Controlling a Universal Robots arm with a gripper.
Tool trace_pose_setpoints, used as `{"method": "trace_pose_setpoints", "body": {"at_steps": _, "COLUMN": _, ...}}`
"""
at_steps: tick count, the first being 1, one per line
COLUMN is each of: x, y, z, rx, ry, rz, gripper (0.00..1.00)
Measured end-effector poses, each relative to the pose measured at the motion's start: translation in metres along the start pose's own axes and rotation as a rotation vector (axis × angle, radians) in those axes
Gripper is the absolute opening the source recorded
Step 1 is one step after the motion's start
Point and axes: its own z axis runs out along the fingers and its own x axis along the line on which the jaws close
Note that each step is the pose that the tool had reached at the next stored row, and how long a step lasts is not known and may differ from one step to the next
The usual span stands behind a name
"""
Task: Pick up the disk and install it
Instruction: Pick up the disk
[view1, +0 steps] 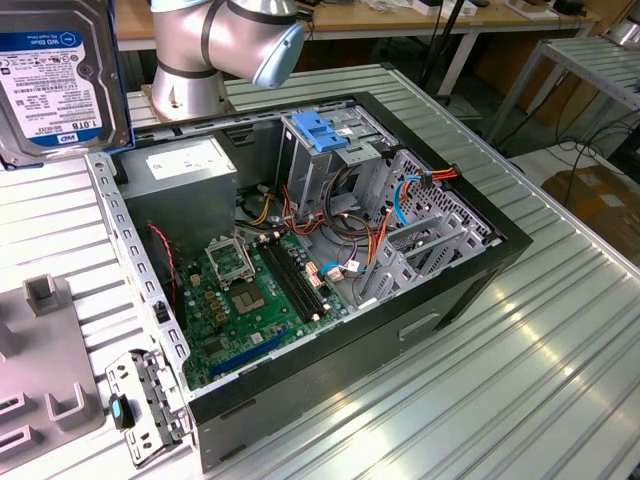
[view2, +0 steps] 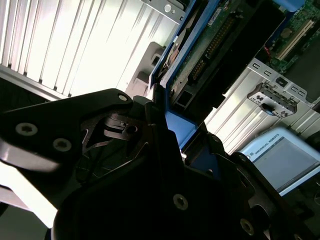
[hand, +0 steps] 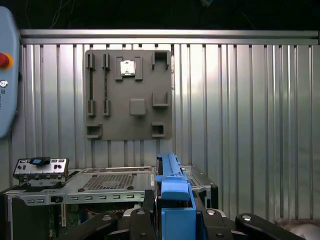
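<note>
Robot gripper (hand: 172, 215) held the disk (view1: 55, 75) aloft near an open computer case (view1: 480, 262).
Jaws were clenched on the disk's blue-railed sides; pickup done, the disk not yet installed in the case.

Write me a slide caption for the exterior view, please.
At the exterior view's left, the disk shows its white label, near the open computer case with its blue-topped cage on the ribbed table.
</note>
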Motion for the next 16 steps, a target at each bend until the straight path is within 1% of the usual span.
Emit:
{"method": "trace_pose_setpoints", "body": {"at_steps": 6, "x": -0.0001, "y": -0.0044, "z": 0.0000, "rx": -0.0001, "ry": 0.0000, "rz": 0.000, "gripper": 0.37}}
{"method": "trace_pose_setpoints", "body": {"at_steps": 8, "x": -0.0002, "y": -0.0073, "z": 0.0000, "rx": 0.0000, "ry": 0.0000, "rz": 0.000, "gripper": 0.37}}
{"method": "trace_pose_setpoints", "body": {"at_steps": 10, "x": -0.0003, "y": -0.0124, "z": 0.0000, "rx": 0.0000, "ry": 0.0000, "rz": 0.000, "gripper": 0.37}}
{"method": "trace_pose_setpoints", "body": {"at_steps": 11, "x": -0.0004, "y": -0.0160, "z": 0.0000, "rx": 0.0000, "ry": -0.0001, "rz": 0.000, "gripper": 0.37}}
{"method": "trace_pose_setpoints", "body": {"at_steps": 15, "x": -0.0007, "y": -0.0333, "z": 0.0000, "rx": 0.0000, "ry": 0.0000, "rz": 0.000, "gripper": 0.37}}
{"method": "trace_pose_setpoints", "body": {"at_steps": 16, "x": -0.0008, "y": -0.0387, "z": -0.0001, "rx": 0.0000, "ry": 0.0000, "rz": 0.000, "gripper": 0.37}}
